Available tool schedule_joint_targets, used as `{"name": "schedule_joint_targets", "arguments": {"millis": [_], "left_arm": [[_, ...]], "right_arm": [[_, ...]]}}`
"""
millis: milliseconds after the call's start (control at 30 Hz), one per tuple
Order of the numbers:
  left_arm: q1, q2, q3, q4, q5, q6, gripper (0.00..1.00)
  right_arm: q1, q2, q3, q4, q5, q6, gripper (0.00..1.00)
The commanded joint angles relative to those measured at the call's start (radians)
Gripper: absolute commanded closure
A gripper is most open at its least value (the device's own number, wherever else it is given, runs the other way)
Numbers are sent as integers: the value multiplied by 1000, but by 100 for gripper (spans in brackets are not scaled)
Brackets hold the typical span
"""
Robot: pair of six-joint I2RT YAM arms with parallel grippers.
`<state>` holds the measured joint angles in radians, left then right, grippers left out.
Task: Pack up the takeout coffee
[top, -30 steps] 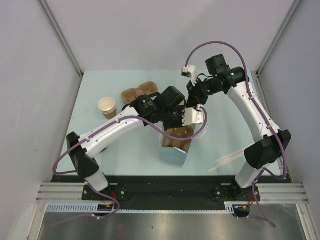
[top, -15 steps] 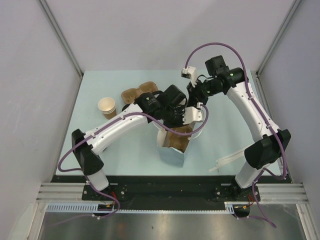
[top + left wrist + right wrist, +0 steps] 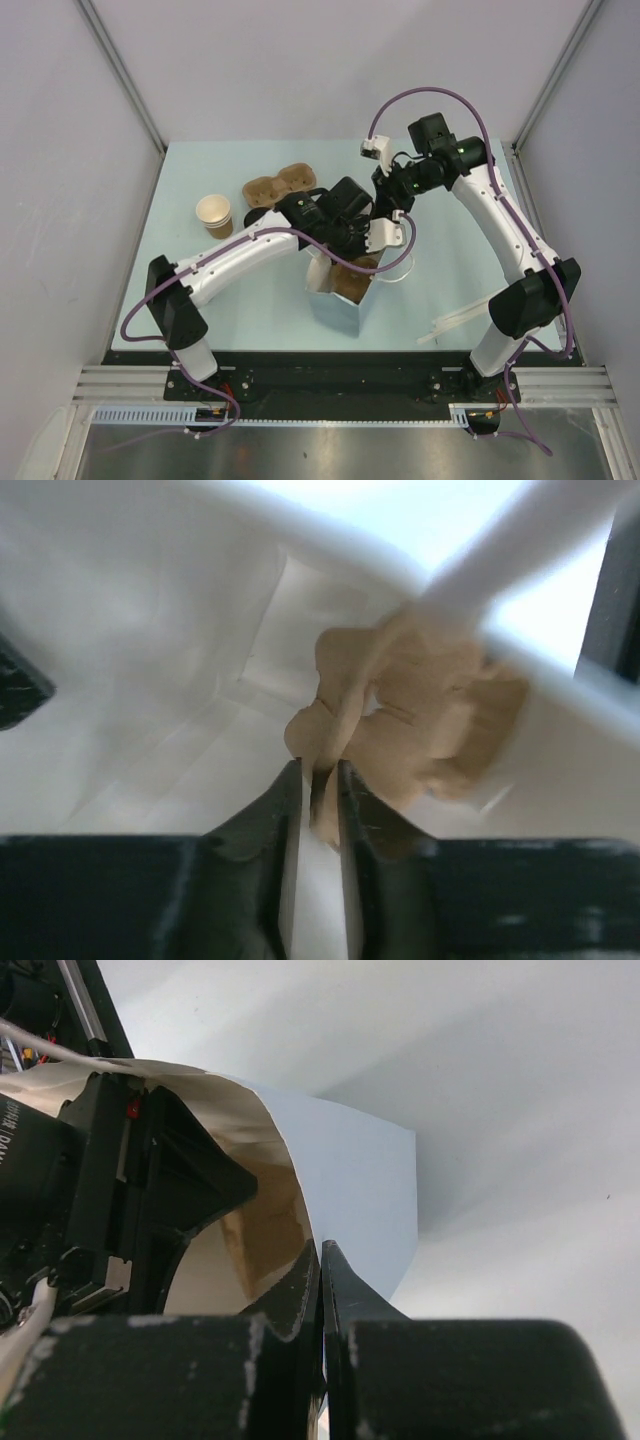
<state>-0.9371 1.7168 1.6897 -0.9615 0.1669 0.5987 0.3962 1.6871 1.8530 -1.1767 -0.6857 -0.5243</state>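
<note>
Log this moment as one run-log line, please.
left gripper: opening at pulp carrier inside paper bag | right gripper: shut on bag rim | lidded coffee: not seen | lidless cup: on table

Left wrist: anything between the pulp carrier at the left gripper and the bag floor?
Nothing visible. The left gripper is letting go of the carrier inside the bag; the white interior beyond it looks bare. The right gripper holds the rim open.
</note>
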Motion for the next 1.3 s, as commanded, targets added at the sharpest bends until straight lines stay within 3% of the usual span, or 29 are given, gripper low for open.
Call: {"name": "schedule_joint_targets", "arguments": {"millis": [0,133,467,933,1100,1267], "left_arm": [[3,-16,-10,24,-6,-19,71],[3,-43,20,30,-24,-19,54],[3,-98,93,36,-37,-48,39],[1,-170,168,17,-50,-59,36],[7,-271,203,59,65,-114,30],[96,-364,248,144,195,-238,22]], "right_arm": [[1,-41,11,34,-54,-8,100],[1,-37,9,35,-52,-9,100],[1,-33,-3,35,-43,-13,100],[1,-56,-28,51,-44,-14,100],[1,-78,-25,52,-46,-22,100],[9,-119,-34,52,-54,-31,100]]}}
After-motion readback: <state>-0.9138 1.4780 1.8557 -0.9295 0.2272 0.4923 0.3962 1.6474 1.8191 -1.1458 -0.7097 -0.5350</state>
